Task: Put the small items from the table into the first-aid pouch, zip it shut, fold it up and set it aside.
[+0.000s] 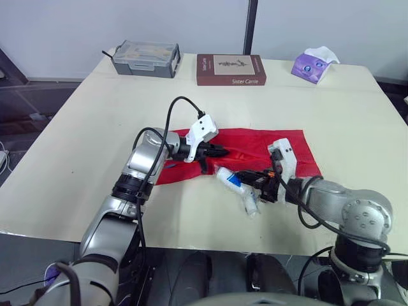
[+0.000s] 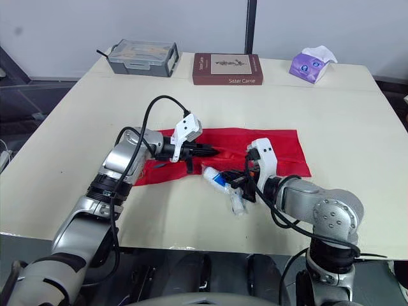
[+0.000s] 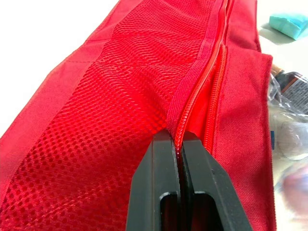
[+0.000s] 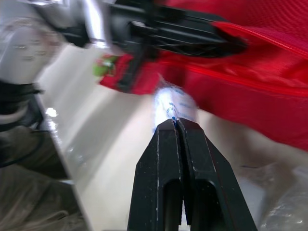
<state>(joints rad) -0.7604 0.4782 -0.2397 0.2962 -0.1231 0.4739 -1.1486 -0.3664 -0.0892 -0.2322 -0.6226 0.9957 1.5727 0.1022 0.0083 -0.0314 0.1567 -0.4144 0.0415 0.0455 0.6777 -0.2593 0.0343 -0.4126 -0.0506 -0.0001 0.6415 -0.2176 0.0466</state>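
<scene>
Two hands work at a red pouch that lies flat and unfolded across the middle of the bench. The left hand reaches in from the pouch's left end. Its two black fingers are pressed together on the raised edge of the zip, pinching the red tape where it meets the mesh panel. The zip line runs away from the fingertips along the pouch's length, and its two sides stand parted beyond the grip.

The right hand is just above the bench at the pouch's near edge, pointing toward the left hand. Its fingers are closed, with the end of a white-and-blue packet caught between the tips. The packet is held just above the bench, touching or just beside the near hem of the pouch and outside it. It sits just below and beside the left hand's fingertips.

A clear bag lies on the bench nearer the robot, just beside the packet and the right hand's fingers, apart from the pouch.

Along the far edge of the bench stand a grey box, a book and a tissue pack, all well apart from the pouch.
</scene>
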